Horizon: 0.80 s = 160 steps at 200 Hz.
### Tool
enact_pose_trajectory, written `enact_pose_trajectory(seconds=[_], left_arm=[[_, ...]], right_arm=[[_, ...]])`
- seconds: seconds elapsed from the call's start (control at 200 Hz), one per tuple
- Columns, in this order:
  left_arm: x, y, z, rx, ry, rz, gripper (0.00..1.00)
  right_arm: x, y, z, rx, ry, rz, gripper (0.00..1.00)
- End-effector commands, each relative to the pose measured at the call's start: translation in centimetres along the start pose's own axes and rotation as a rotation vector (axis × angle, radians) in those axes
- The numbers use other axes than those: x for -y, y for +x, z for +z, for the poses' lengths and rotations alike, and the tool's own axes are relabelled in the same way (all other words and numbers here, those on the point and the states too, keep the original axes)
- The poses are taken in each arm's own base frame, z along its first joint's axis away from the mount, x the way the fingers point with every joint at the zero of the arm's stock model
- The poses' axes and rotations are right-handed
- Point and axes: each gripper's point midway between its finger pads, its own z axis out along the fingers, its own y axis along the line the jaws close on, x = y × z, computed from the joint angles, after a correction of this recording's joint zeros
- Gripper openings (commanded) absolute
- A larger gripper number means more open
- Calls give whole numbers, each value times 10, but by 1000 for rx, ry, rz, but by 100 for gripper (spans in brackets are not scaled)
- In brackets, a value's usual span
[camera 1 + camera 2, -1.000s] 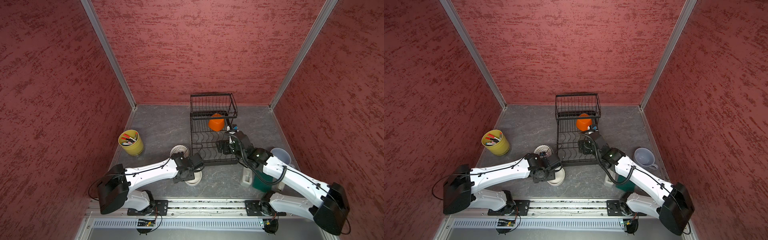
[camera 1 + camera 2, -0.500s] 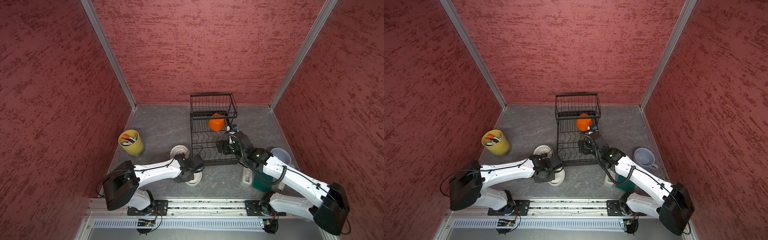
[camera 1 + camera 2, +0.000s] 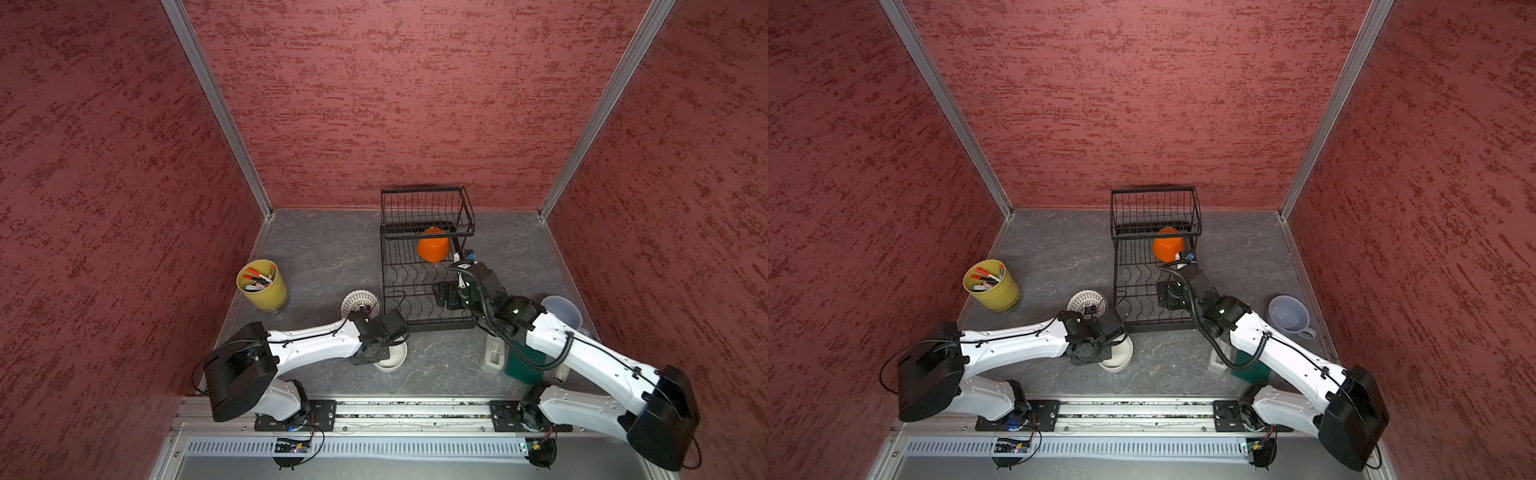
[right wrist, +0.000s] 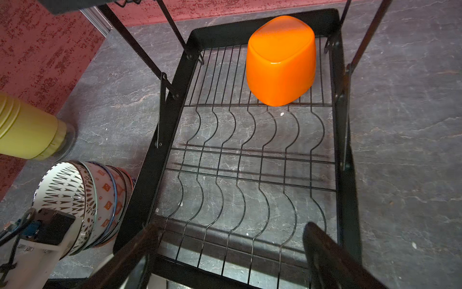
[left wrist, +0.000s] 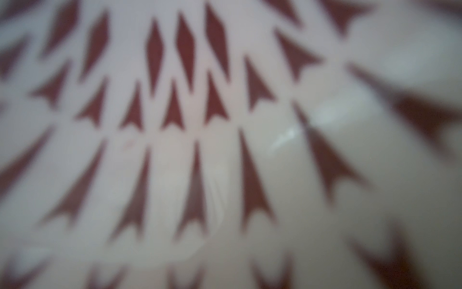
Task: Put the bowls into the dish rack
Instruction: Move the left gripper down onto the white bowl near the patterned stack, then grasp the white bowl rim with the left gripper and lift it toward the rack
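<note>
Your dish rack (image 3: 440, 325) stands on the desk (image 3: 332, 249), an upturned bowl (image 3: 433, 249) at its back under the raised basket (image 3: 415, 208); bowl stack (image 3: 360, 301) just left, marker cup (image 3: 262, 286) farther left, mug (image 3: 561, 309) right.

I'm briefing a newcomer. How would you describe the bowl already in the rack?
Find the black wire dish rack by the back wall. On its lower tier, at the far end under the raised basket, sits an orange bowl, bottom up. It alone is solid orange, and no other bowl is inside the rack.
</note>
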Motion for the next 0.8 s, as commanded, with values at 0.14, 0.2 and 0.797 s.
enact_pose_trajectory(seconds=[0.14, 0.2, 0.797], left_arm=[[9, -2, -9, 83, 47, 97, 0], [15, -3, -15, 112, 78, 121, 0], [62, -23, -85, 336, 384, 264, 0]], right_arm=[[-6, -20, -12, 39, -9, 21, 92], [-5, -19, -11, 31, -7, 24, 92], [-8, -14, 1, -63, -69, 60, 93]])
